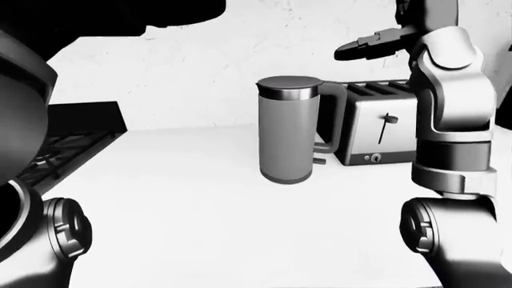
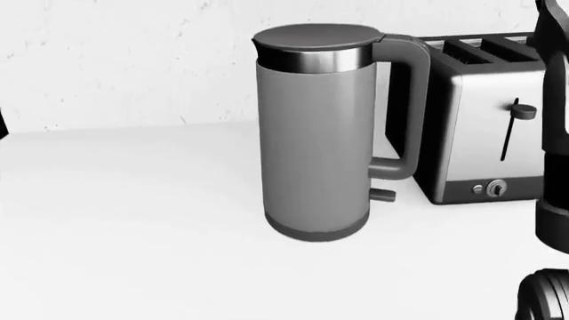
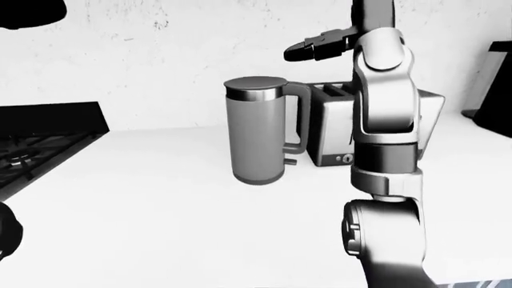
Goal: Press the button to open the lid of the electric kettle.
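White countertop (image 1: 184, 198) under a speckled pale wall, stove grate (image 1: 48, 157) at the left edge of the left-eye view. Electric kettle (image 2: 315, 130) upright near the middle of the counter, closer to the wall than to the robot, handle (image 2: 407, 100) turned to the view's right toward a slotted toaster (image 2: 480, 113) just beside it. Tall grey cylinder, bright metal band below a dark flat lid (image 2: 315, 37), lid down and seated; small tab low by the base. Button not distinguishable (probably at the top of the handle where it meets the lid, though too small to tell). Right hand (image 1: 370, 45) raised high, above and to the right of the lid, well apart from it, dark fingers (image 3: 308, 49) stretched out toward the left and holding nothing. Left hand not seen as such; only large dark arm parts at the left of the eye views, finger state impossible to tell. Right hand clearly the nearer one: coming move judged as a descent down and leftward onto the handle top.
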`<state>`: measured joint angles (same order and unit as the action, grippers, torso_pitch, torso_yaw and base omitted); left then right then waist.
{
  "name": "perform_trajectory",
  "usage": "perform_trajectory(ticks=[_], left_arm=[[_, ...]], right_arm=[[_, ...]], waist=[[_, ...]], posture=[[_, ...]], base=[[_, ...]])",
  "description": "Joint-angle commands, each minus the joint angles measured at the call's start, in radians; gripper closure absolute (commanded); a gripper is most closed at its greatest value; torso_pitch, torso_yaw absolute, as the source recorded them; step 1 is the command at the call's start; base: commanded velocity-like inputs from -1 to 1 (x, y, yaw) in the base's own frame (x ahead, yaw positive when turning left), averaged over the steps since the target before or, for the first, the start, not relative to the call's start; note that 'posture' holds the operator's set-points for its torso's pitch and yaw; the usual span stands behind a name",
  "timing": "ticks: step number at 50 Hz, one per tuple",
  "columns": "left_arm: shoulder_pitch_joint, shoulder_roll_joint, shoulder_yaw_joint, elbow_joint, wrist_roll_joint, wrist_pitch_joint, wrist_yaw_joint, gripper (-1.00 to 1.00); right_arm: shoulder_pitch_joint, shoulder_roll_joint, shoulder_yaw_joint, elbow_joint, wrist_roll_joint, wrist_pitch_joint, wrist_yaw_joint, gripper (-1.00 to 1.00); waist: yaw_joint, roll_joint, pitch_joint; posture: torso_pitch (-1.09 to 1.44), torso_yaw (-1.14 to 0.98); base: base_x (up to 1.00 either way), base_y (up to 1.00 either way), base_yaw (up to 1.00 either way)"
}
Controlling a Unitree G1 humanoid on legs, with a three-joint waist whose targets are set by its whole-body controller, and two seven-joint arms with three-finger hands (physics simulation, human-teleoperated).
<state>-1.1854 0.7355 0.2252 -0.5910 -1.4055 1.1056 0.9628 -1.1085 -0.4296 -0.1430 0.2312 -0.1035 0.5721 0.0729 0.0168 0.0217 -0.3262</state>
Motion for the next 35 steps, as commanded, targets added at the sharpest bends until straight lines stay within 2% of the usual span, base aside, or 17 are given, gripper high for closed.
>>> perform_trajectory(ticks=[1,15,21,27,35], left_arm=[[-0.020,0.005,0.010,0.008,0.016,-0.018,-0.002,-1.00],[-0.018,-0.010,0.007,0.004,0.032,-0.007,-0.010,-1.00],[-0.021,-0.013,0.007,0.002,0.031,-0.001,-0.007,-1.00],[-0.025,-0.011,0.008,0.002,0.024,0.000,-0.001,-1.00],[-0.024,-0.014,0.004,0.001,0.030,0.002,-0.004,-1.00]], right_arm=[[-0.041,-0.013,-0.008,0.028,-0.023,-0.054,0.002,-1.00],[-0.131,-0.056,0.027,0.232,-0.172,-0.069,0.088,-1.00],[-0.140,-0.072,0.022,0.358,-0.251,-0.148,0.093,-1.00],[-0.156,-0.078,0.047,0.473,-0.348,-0.222,0.084,-1.00],[-0.220,-0.077,0.044,0.642,-0.408,-0.301,0.062,-1.00]], waist=[[0.000,-0.001,-0.002],[0.001,-0.001,-0.004],[0.001,-0.001,-0.005],[-0.001,0.001,-0.007],[0.000,0.006,-0.006]], posture=[[-0.58,0.00],[-0.58,0.00],[-0.58,0.00],[-0.58,0.00],[-0.58,0.00]], base=[[0.00,0.00,0.00],[0.00,0.00,0.00],[0.00,0.00,0.00],[0.00,0.00,0.00],[0.00,0.00,0.00]])
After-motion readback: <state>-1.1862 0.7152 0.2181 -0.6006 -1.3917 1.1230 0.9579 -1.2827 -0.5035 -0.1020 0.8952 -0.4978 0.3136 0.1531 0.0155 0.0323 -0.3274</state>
